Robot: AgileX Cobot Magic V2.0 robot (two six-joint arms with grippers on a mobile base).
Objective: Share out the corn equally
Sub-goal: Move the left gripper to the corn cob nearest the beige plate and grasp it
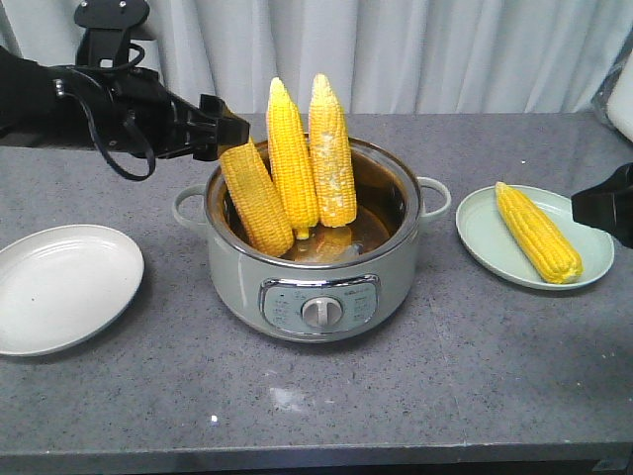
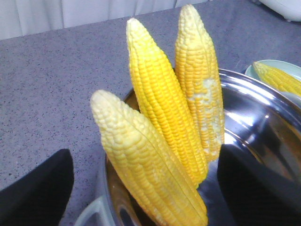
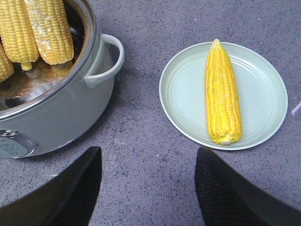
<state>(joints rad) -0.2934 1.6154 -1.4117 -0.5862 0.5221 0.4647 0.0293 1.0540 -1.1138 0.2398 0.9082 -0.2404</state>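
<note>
Targeting leftmost cob (image 1: pixel 255 198) in pot (image 1: pixel 391 252): left end effector (image 2: pixel 143 160) wide, straddling it; next close, lift, carry to left plate (image 1: pixel 59 287). Right end effector (image 3: pixel 148 153) wide, holding nothing.

Yellow corn (image 1: pixel 293 158), pale green pot (image 1: pixel 388 287), speckled grey table (image 1: pixel 465 376).
</note>
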